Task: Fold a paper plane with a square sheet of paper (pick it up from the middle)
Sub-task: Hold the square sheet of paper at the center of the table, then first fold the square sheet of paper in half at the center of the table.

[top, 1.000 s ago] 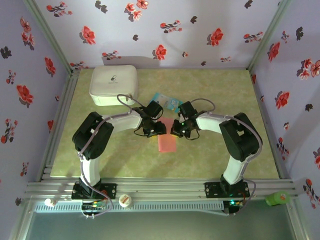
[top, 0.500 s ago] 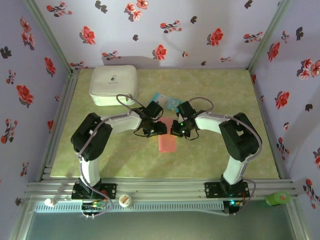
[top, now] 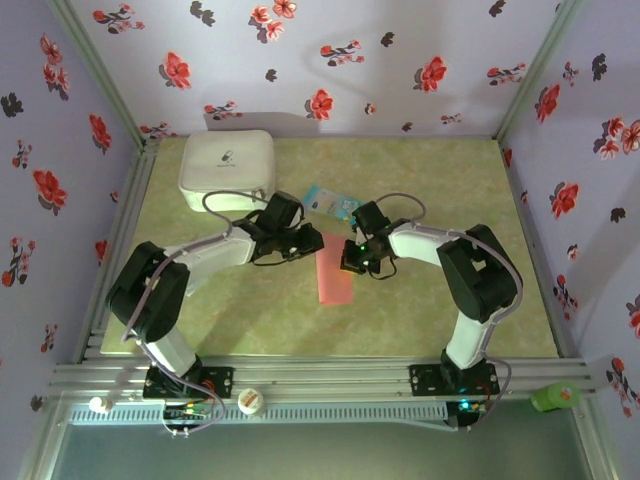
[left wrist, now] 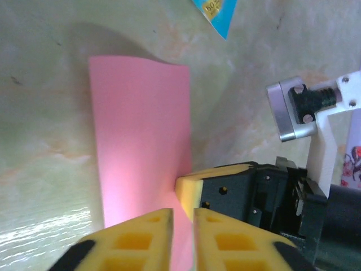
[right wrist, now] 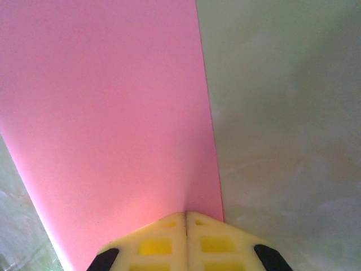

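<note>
The pink sheet of paper [top: 334,282] lies flat on the bench [top: 430,310] as a narrow rectangle, its near end free. At its far right edge the right claw [right wrist: 185,214] is closed tight on the paper, which puckers at the tips, probably to anchor it for the next crease. The left claw [left wrist: 183,213], just beside the far left corner, shows only a thin slit and seems to grip nothing; a blue packet [top: 333,203] lies beyond.
</note>
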### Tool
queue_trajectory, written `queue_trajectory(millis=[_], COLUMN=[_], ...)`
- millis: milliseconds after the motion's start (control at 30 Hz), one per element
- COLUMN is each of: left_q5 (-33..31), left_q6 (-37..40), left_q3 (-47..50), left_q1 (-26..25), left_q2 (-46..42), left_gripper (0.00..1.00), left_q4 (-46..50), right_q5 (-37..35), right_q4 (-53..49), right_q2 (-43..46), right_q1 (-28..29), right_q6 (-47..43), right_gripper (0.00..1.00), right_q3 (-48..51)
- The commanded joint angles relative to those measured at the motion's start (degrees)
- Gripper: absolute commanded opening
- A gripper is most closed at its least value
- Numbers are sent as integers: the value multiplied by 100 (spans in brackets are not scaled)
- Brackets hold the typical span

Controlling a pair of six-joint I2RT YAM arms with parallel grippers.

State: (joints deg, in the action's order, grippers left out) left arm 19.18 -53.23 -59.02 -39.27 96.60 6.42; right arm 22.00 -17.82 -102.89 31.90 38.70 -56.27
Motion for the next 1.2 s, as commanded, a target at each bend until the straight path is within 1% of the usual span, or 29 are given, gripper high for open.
queue_trajectory(millis=[0,67,100,233,400,633,833,967,1167], left_q5=[441,533,596,737,901,906,635,343,255], left_q6=[-287,-325,-361,-526,-557,-435,-50,271,375], left_q3=[235,331,383,555,588,628,757,802,828], left_q1=[4,6,2,-1,7,6,-2,1,5], left_q2=[254,354,407,534,681,919,1023,1041,1061], left_gripper=[7,1,0,0,0,0,0,3,7], left_q4=[-762,-968,-1096,-1515,-1650,-1490,-1125,-688,-599], right_q5=[-572,-553,-548,-549,-565,-563,-593,-591,-653], right_q4=[-564,-565,-559,-567,-615,-570,-574,-575,-585], right_q2=[-283,-286,-292,-285,-274,-298,-280,-291,-261], right_q1=[18,14,18,27,27,36,49,60,71], right_q6=[-66,-60,-61,-54,-62,-39,-15,-3,37], right_gripper=[0,0,0,0,0,0,0,0,0], right_q3=[126,114,116,112,95,101,136,164,178])
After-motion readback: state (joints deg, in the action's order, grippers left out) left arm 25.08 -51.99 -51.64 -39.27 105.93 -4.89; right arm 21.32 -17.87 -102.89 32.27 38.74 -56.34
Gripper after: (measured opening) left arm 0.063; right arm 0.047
